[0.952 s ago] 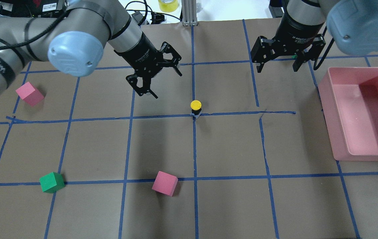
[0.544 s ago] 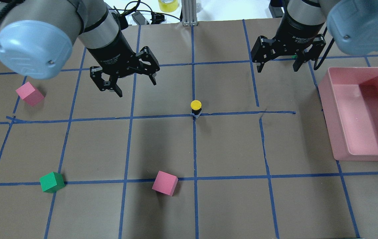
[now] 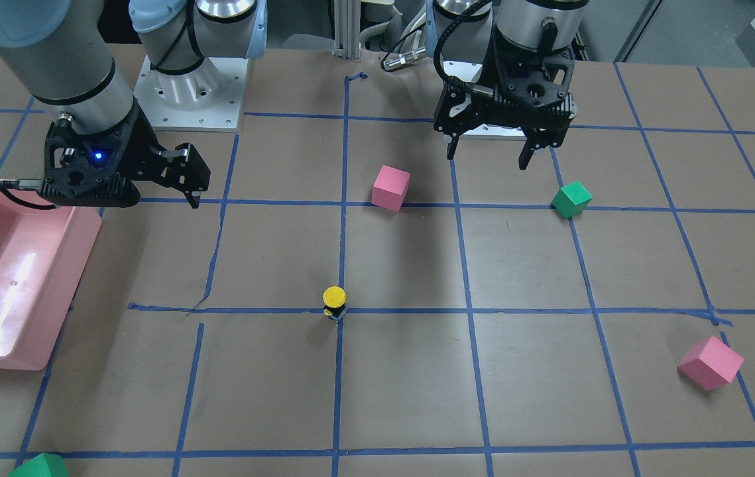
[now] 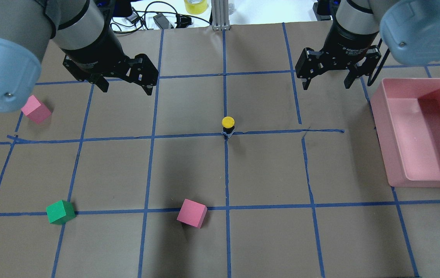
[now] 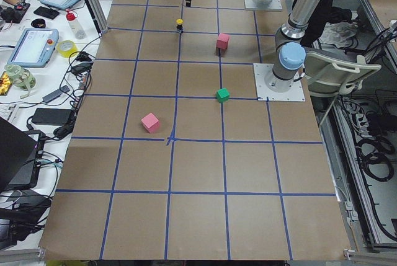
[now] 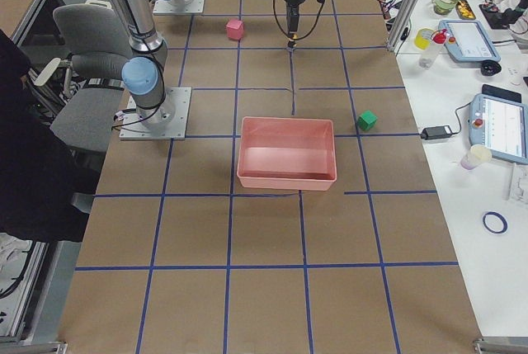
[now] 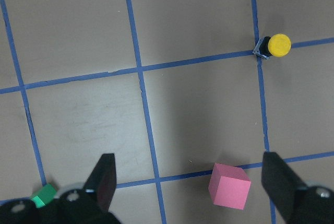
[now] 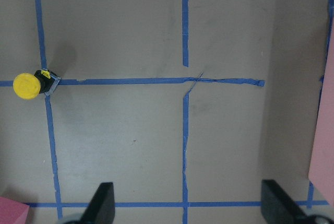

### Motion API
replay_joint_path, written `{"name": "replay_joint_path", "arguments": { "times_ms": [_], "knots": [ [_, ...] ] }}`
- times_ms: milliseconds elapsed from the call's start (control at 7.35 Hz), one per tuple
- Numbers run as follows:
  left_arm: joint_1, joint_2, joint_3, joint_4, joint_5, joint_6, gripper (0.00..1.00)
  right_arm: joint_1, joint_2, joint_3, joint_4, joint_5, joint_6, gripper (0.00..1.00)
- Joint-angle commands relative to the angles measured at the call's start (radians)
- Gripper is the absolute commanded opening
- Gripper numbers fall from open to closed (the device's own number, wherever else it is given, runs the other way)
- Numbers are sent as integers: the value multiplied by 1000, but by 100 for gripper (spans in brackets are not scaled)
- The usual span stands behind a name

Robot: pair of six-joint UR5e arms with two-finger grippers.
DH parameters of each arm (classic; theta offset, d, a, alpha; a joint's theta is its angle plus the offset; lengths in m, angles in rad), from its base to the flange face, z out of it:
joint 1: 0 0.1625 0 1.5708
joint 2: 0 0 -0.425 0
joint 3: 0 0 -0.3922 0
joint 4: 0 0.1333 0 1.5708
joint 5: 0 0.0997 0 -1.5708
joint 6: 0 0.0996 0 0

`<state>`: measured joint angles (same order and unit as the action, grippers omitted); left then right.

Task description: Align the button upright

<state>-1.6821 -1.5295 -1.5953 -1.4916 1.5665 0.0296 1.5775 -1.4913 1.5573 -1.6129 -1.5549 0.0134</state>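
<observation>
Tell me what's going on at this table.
Nothing is being handled. The button stands upright, yellow cap up, near the middle of the table. The left gripper and the right gripper both hang open and empty above the table, well apart from the button. The uprighting looks done.

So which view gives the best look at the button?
Right wrist view: the button is largest there, with the yellow cap, black neck and base all distinct. The left wrist view shows it nearly as well. The overhead and front-facing views show it small, cap up. The side views show only a speck.
</observation>
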Motion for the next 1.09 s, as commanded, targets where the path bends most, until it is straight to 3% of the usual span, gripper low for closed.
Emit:
{"name": "replay_joint_path", "arguments": {
  "times_ms": [0,952],
  "knots": [
    [2,26,-18,1,-14,24,100,1,-14,-20,4,1,-1,100],
    [4,43,-18,-16,-2,24,100,3,-17,-42,53,7,14,100]
  ]
}}
